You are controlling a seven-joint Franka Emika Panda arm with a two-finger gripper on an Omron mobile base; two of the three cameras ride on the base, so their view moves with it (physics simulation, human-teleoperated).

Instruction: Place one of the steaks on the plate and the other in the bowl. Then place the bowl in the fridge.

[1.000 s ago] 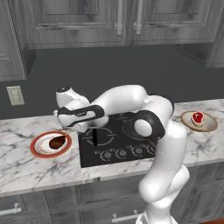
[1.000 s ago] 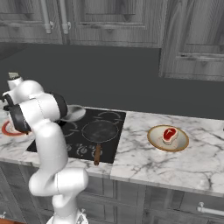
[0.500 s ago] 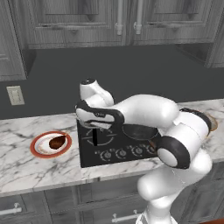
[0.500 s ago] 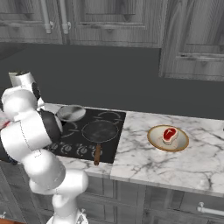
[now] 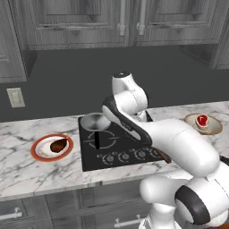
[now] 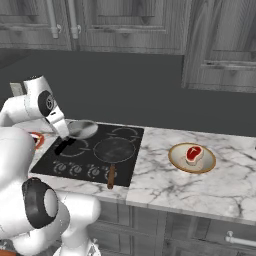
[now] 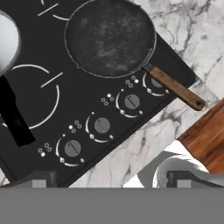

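Observation:
The dark brown steak [image 5: 58,145] lies on the red-rimmed white plate [image 5: 39,154] at the counter's left end. The bright red steak [image 5: 202,120] [image 6: 193,153] rests in the tan bowl [image 5: 214,129] [image 6: 177,161] on the marble counter to the right of the stove. My gripper [image 7: 109,179] hangs open and empty above the stove's front knob row, between the plate and the bowl and well away from both. Its fingertips [image 7: 41,178] stand far apart. The fridge is out of view.
A black cooktop [image 5: 134,147] [image 7: 39,109] carries a silver pan [image 5: 95,121] [image 6: 82,129] with a black handle at its back left. A dark skillet [image 6: 114,149] [image 7: 109,37] sits on it too, its wooden handle [image 7: 175,87] reaching past the cooktop's front edge. Grey cabinets hang above.
The arm has swung right, away from the plate, and now reaches over the stove. The gripper stayed open. Both steaks, the plate and the bowl have not moved.

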